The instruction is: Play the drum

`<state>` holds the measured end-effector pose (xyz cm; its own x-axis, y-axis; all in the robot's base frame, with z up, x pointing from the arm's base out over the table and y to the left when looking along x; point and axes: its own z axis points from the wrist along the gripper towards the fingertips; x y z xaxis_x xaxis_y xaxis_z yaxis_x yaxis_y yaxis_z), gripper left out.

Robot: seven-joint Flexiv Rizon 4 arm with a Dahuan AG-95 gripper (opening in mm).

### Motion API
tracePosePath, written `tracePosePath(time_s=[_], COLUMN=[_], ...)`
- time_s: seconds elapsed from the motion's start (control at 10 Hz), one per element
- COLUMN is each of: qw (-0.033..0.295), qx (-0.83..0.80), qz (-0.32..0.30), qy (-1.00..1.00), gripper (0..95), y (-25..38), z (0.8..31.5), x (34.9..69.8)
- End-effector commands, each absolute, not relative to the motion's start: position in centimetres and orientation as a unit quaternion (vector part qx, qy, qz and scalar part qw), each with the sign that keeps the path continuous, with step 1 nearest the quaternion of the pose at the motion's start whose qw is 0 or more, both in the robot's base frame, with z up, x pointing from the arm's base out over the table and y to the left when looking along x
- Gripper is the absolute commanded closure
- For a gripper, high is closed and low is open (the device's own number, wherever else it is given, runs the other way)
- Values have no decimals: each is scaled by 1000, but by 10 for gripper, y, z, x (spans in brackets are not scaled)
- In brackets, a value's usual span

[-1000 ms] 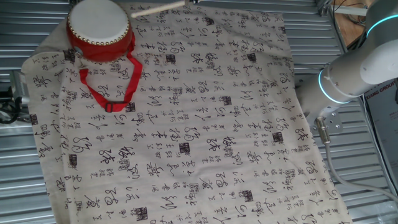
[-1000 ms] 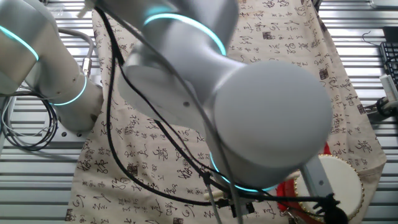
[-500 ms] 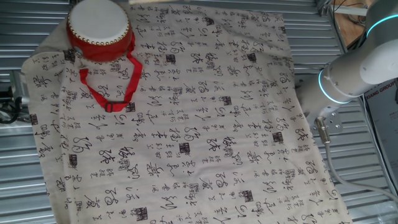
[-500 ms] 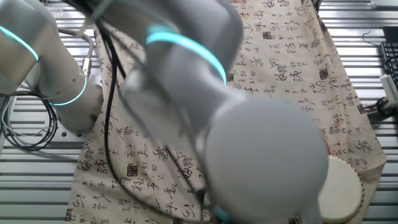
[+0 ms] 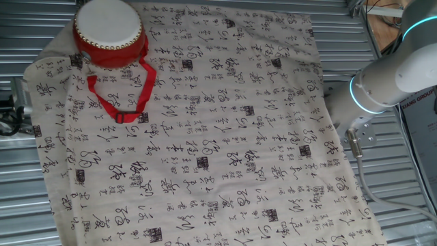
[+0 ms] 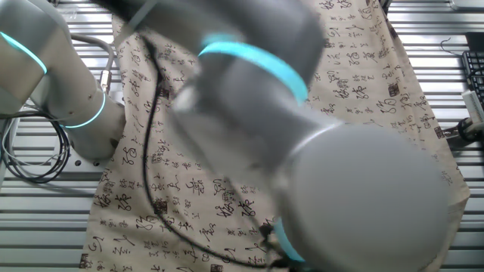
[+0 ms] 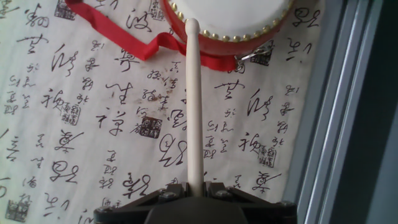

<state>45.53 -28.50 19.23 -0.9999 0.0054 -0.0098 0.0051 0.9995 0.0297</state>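
Since a second ago the stick's gone out of the top edge of one fixed view, where it was poking in at about 12 o'clock just past the drum (image 5: pixel 109 33), and in the other fixed view the blurry arm (image 6: pixel 318 159) has swung across so it now covers the spot at 4 o'clock where the drum's pale head was showing. The drum itself hasn't budged.

Hand view: the gripper (image 7: pixel 194 190) has its fingers pinched narrow on the butt of the stick (image 7: pixel 193 106) at 6 o'clock. The stick runs straight up to 12 o'clock, and its rounded tip sits over the near rim of the drum (image 7: pixel 230 25), right on the line of gold studs. Can't tell if the tip is touching or just above it.

Outward from there, the red strap (image 7: pixel 134 40) trails off toward 10 o'clock across the cloth (image 7: pixel 81 124), which is printed with black calligraphy. In the fixed view the drum sits at the 11 o'clock corner of the cloth, with the strap looped toward 6 o'clock and its buckle (image 5: pixel 120 117) at the bottom of the loop. Ribbed metal table (image 5: pixel 382 225) under it all.
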Motion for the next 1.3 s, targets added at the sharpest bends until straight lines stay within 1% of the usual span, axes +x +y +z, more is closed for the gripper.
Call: tracePosePath(time_s=[0.1, 0.4, 1.3], qw=[7, 6, 10], qx=[-2, -13, -25], qz=[11, 11, 9], qy=[1000, 1000, 1000], gripper=[950, 950, 950], y=[-284, -284, -286], z=[191, 191, 177], x=[455, 455, 461])
